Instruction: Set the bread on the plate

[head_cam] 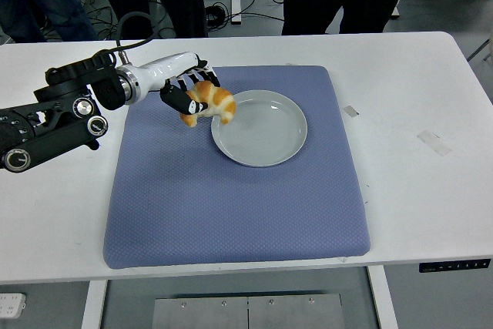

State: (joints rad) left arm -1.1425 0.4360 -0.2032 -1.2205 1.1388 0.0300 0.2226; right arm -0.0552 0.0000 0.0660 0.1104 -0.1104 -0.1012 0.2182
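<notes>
Reaching in from the left edge of the frame, the left robot hand (192, 92) is grasping the bread (211, 102), its fingers clenched around the croissant and holding it in the air over the left rim of the grey plate (262, 132). That plate is sitting upper centre on a blue mat (231, 206) covering the white surface (416, 113).

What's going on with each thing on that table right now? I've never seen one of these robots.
Bread: held off the mat, at the plate's left rim.
Left hand: fingers closed on the bread.
Plate: empty, flat on the mat.
Blue mat: lying flat on the table.
Right hand: out of view.
</notes>
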